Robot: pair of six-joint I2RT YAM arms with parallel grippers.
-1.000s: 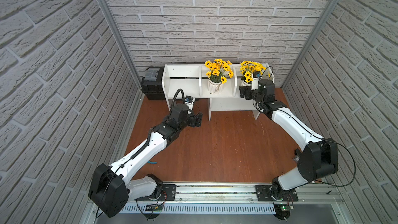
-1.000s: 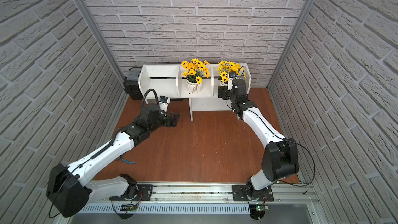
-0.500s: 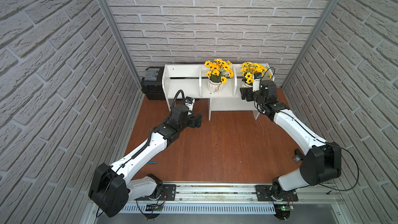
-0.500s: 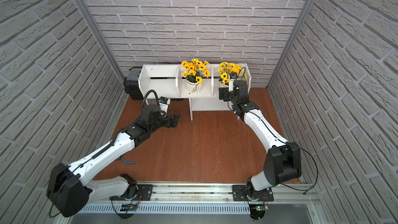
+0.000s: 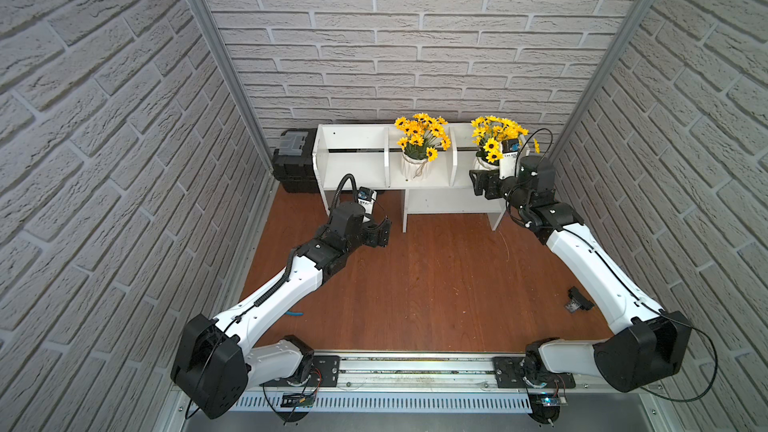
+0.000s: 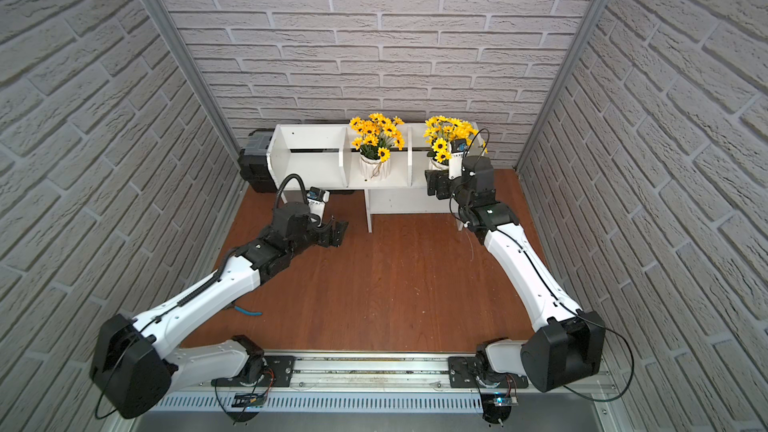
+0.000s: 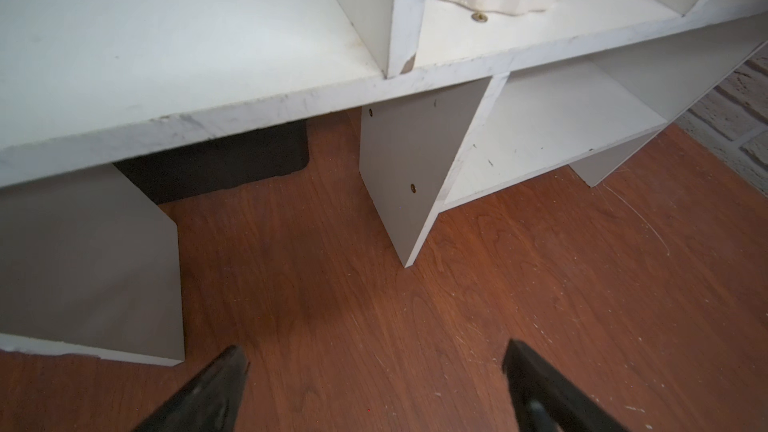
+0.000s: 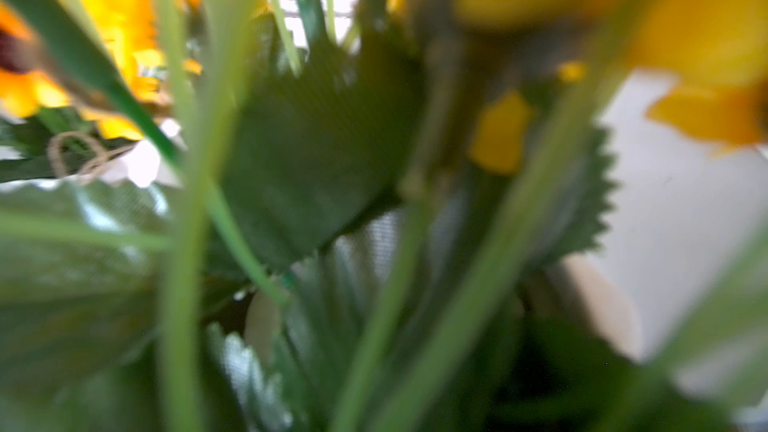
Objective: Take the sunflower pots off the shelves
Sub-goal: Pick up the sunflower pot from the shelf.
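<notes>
two sunflower pots [image 5: 415,166] [image 5: 482,164] on the shelves [image 5: 353,160] — left tool [image 7: 376,349] spread empty, right tool [image 5: 476,182] — grip unclear.

Left arm [image 5: 291,280] stretched forward, low. Left gripper [image 7: 376,349] fingers spread wide, nothing between them. Right arm [image 5: 590,259] reaching further out, wrist raised, right gripper [image 5: 478,184] pointing toward robot's left (honestly can't read its jaws).

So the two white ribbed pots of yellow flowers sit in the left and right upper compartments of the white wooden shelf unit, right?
Not quite. One white ribbed pot of yellow flowers sits in the middle compartment of the white wooden shelf unit, not the left; both top views show it. The other pot is in the right compartment.
</notes>
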